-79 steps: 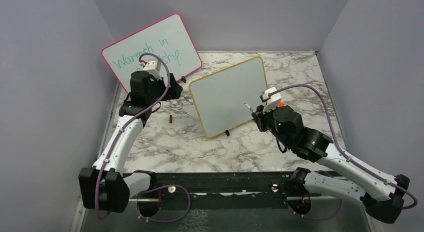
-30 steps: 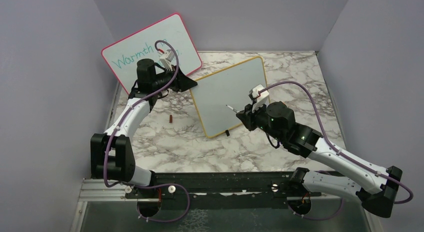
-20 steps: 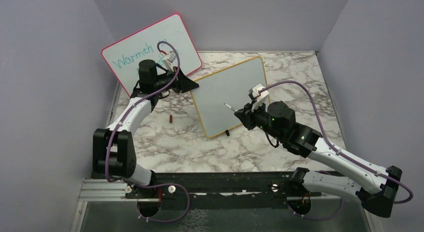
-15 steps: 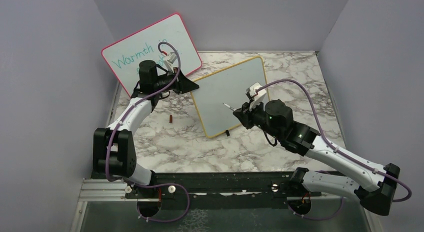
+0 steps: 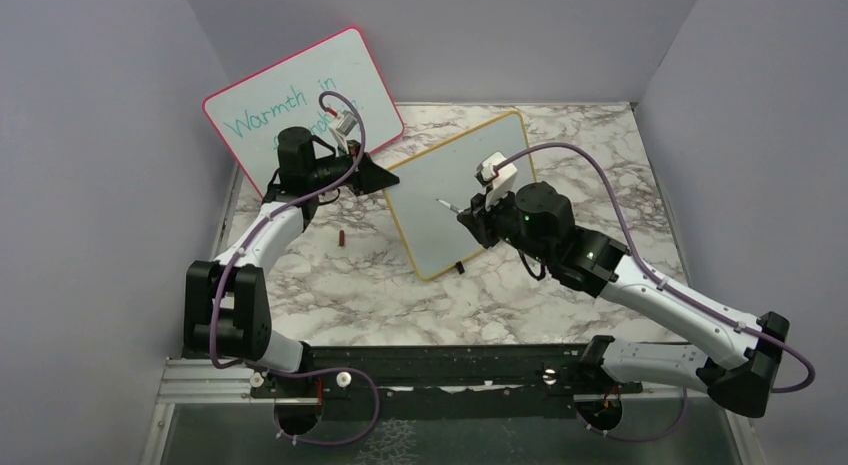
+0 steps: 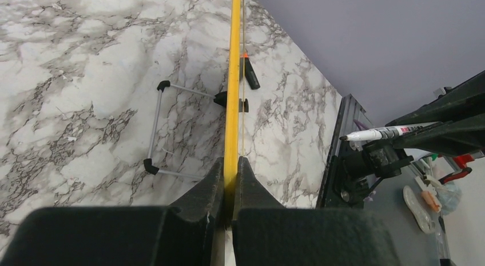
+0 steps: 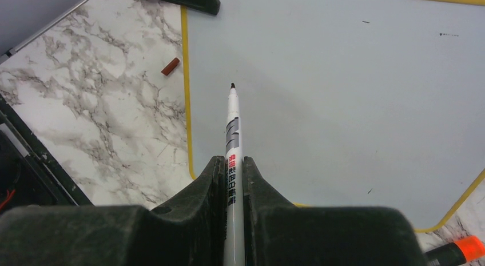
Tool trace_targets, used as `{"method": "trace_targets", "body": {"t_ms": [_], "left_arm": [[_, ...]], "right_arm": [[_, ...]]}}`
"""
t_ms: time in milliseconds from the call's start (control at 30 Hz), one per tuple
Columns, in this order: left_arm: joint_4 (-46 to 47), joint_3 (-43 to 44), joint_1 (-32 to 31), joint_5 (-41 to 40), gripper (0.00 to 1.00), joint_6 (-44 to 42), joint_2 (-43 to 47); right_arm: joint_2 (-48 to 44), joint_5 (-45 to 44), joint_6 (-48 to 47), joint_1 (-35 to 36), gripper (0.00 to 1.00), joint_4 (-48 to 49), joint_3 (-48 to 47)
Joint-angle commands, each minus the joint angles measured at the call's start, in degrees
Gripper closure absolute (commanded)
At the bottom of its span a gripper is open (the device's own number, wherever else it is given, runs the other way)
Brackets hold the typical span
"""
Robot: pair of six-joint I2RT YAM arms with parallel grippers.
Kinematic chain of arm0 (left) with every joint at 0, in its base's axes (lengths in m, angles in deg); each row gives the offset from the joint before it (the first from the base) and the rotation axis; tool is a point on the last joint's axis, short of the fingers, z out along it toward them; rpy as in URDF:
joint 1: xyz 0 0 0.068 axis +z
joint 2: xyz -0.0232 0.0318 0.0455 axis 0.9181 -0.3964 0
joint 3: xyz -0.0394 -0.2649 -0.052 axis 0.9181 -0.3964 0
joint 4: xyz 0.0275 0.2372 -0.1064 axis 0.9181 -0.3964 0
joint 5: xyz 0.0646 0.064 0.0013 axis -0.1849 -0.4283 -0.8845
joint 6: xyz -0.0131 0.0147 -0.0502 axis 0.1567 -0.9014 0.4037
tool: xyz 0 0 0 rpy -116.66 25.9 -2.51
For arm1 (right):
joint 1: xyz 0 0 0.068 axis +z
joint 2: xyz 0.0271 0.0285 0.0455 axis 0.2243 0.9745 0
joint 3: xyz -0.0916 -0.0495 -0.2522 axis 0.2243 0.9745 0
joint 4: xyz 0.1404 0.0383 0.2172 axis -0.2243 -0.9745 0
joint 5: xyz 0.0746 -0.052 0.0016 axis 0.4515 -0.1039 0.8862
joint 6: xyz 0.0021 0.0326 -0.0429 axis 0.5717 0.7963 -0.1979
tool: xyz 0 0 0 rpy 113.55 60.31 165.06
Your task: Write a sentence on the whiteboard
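The whiteboard (image 5: 480, 175), with its yellow-orange frame, stands tilted at mid-table, and its face (image 7: 343, 77) is blank. The sentence is not in view. My left gripper (image 5: 385, 178) is shut on the board's upper left frame edge; the left wrist view shows the yellow edge (image 6: 233, 77) pinched between the fingers, gripper (image 6: 230, 162). My right gripper (image 5: 470, 215) is shut on a white marker (image 7: 233, 123), gripper (image 7: 229, 160). The marker's dark tip points at the board's left part, and I cannot tell whether it touches. That marker (image 6: 383, 132) also shows in the left wrist view.
A pink-framed board (image 5: 300, 95) with teal writing leans at the back left. A small red-brown cap (image 5: 342, 237) lies on the marble left of the whiteboard. A dark marker with an orange end (image 6: 248, 71) lies just off the board's right end, near its wire stand (image 6: 154, 128). Grey walls enclose the table.
My left gripper has closed onto the whiteboard's frame edge. The right arm has carried the marker left and up across the board's face.
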Motion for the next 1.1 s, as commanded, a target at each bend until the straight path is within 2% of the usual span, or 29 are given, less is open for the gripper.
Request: {"method": "trace_targets", "body": {"t_ms": [0, 400, 700, 1067], "left_arm": [[-1.3, -1.9, -1.9, 0.3, 1.0, -2.4, 1.2], [-1.1, -3.1, -5.2, -3.4, 1.0, -2.5, 1.8], [-1.0, -3.7, -5.9, -5.1, 1.0, -2.1, 2.6], [-0.9, -4.0, -6.0, -5.8, 1.0, -2.0, 2.9]], "right_arm": [[2.0, 0.4, -1.1, 0.4, 0.99, -3.8, -3.6], [8.4, -5.9, -0.8, 4.1, 0.99, -6.6, -9.8], [10.1, -8.5, 1.6, 6.3, 0.99, -7.3, -10.9], [13.8, -15.9, 1.4, 10.0, 0.99, -7.6, -13.4]]}}
